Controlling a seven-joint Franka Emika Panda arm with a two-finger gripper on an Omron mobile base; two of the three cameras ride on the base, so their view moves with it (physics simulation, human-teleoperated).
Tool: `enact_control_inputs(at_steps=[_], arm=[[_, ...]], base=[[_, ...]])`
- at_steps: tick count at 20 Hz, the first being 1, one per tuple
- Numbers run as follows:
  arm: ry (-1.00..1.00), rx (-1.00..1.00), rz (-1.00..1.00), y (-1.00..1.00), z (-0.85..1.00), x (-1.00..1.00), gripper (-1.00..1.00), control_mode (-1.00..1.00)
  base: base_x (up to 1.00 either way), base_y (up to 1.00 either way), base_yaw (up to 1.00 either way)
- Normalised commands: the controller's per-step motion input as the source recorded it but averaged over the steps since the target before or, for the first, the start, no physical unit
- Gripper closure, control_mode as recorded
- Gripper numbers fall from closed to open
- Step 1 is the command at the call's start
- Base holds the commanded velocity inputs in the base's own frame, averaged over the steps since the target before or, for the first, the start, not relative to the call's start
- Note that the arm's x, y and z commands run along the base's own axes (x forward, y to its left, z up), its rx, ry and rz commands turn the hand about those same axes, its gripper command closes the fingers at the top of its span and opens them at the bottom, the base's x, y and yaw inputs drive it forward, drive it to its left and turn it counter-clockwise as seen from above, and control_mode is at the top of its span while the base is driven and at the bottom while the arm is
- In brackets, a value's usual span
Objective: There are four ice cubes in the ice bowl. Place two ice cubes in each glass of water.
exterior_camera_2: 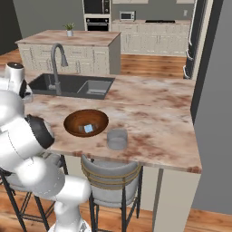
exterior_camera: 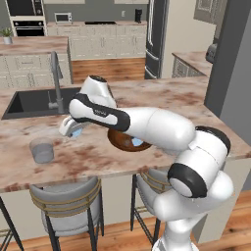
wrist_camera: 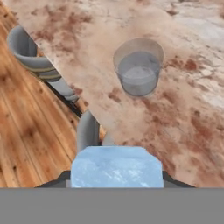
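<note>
My gripper (exterior_camera: 73, 131) is shut on a pale-blue ice cube (exterior_camera: 77, 133), held above the counter just up and right of a clear glass of water (exterior_camera: 41, 150). In the hand view the held cube (wrist_camera: 116, 166) sits between the dark fingertips (wrist_camera: 175, 180), with that glass (wrist_camera: 138, 65) ahead and apart from it. The brown wooden ice bowl (exterior_camera: 115, 139) lies partly behind my forearm, and one ice cube (exterior_camera: 139, 142) shows in it. From the right, the bowl (exterior_camera_2: 72, 118) holds an ice cube (exterior_camera_2: 88, 128), and another glass of water (exterior_camera_2: 117, 139) stands just right of it.
A dark sink (exterior_camera: 29, 103) with a tall faucet (exterior_camera: 55, 73) lies behind the glass. Grey stools (exterior_camera: 66, 201) stand under the counter's front edge, over a wood floor (wrist_camera: 26, 131). A grey wall (exterior_camera_2: 213, 104) bounds the counter on the right.
</note>
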Motion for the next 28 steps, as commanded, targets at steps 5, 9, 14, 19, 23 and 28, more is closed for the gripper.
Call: enact_control_inputs(at_steps=[5,9,14,19,23,28], arm=[[0.1,-0.04,0.0,0.33,-0.21,0.38,1.0,-1.0],[0.12,-0.03,0.0,0.33,-0.24,0.33,1.0,-1.0],[0.1,-0.01,0.0,0.24,-0.13,0.38,1.0,-1.0],[0.07,-0.05,0.0,0.29,-0.23,0.42,1.0,-1.0],[0.0,-0.06,-0.03,0.28,-0.28,0.27,1.0,-1.0],[-0.07,-0.01,-0.06,0.2,-0.1,0.14,1.0,-1.0]], base=[[0.0,0.0,0.0],[0.0,0.0,0.0],[0.0,0.0,0.0],[0.0,0.0,0.0],[0.0,0.0,0.0],[0.0,0.0,0.0]])
